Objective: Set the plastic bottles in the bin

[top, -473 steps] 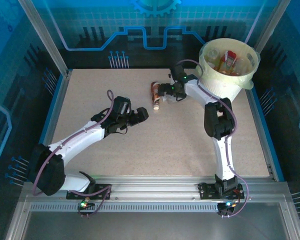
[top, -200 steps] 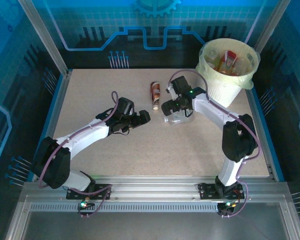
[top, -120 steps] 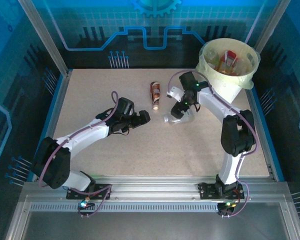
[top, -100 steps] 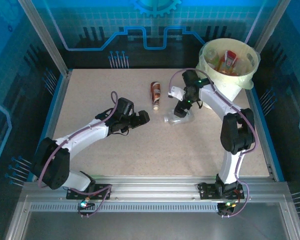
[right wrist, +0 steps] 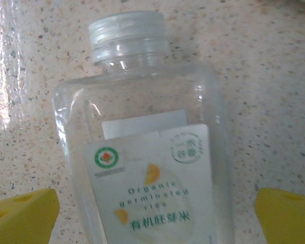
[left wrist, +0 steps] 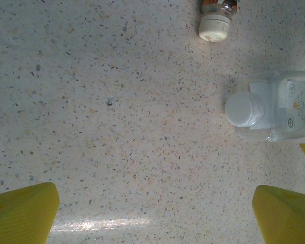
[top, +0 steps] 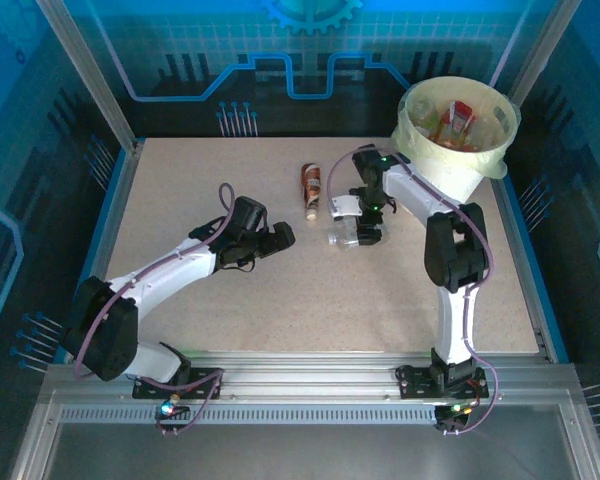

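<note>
speckled beige table (top: pixel 280 300) enclosed by blue-lit walls (top: pixel 180 60), aluminium rail (top: pixel 310 372) in front.

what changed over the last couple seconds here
The right gripper drew back from beside the brown bottle toward the arms' bases, turned, and now hangs open over the clear bottle. Nothing was gripped or let go. The left gripper, open, barely shifted. The brown bottle and the bin stayed put.
</note>
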